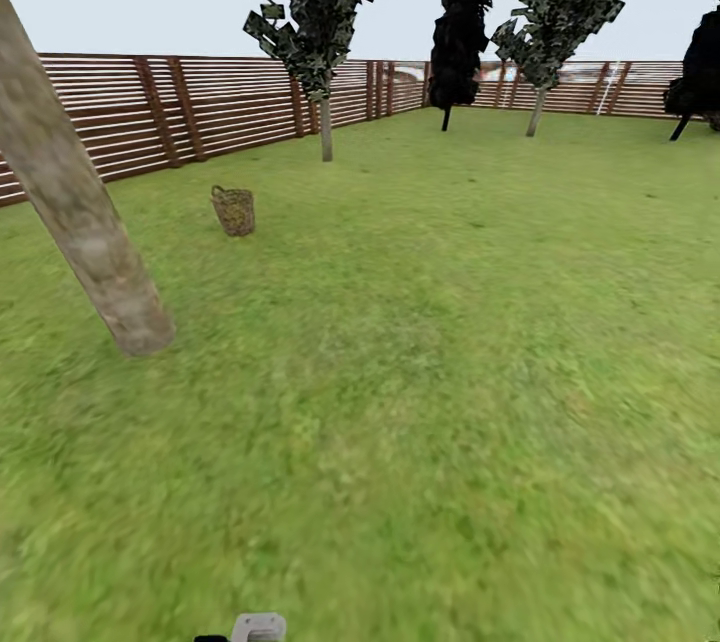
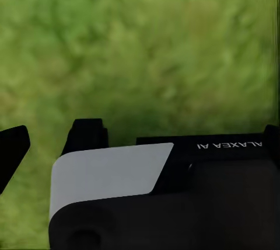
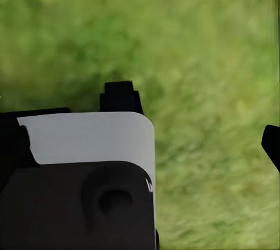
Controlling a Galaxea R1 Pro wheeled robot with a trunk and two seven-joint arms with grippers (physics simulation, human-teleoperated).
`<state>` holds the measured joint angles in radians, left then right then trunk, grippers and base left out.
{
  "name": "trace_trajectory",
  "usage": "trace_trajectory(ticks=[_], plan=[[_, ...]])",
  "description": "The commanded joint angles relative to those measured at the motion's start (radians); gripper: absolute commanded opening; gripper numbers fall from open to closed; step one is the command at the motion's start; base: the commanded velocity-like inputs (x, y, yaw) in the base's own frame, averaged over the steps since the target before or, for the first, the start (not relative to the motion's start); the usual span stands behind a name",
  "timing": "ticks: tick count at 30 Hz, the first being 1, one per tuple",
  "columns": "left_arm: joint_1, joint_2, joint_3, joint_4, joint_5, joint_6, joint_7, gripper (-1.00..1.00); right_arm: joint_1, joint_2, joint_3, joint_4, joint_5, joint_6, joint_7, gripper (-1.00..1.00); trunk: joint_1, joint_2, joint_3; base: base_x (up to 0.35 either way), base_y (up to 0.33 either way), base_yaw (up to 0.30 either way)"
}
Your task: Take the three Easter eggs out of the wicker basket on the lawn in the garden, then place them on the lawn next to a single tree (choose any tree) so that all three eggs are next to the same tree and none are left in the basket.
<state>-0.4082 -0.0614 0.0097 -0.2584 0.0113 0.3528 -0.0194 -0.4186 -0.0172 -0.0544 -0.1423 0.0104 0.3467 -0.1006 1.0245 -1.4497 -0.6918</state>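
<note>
The wicker basket stands on the lawn at the far left, near the fence. Its inside is hidden from here, so the Easter eggs are out of sight. A thick, leaning grey-brown tree trunk rises from the grass at the left, nearer to me than the basket. In the left wrist view my left gripper hangs open over bare grass with nothing between its fingers. My right gripper is also open over grass and holds nothing.
A brown slat fence runs along the left and the back of the garden. Thin-stemmed trees with dark foliage stand near it, and a black-leaved one between them. A small part of my body shows at the bottom edge.
</note>
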Motion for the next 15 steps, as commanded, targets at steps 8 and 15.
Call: trace_trajectory(ticks=[8,15], plan=[[0.000,0.000,0.001,-0.002,0.001,0.006,-0.002,1.00,0.000,0.003,-0.005,-0.001,0.006,0.005,-0.004,1.00,0.001,0.000,-0.001,0.325,0.000,-0.201],[0.000,0.000,0.001,-0.002,0.001,0.006,-0.002,1.00,0.000,0.004,-0.004,0.001,0.009,0.004,0.000,1.00,0.001,0.000,-0.001,0.325,0.000,-0.009]])
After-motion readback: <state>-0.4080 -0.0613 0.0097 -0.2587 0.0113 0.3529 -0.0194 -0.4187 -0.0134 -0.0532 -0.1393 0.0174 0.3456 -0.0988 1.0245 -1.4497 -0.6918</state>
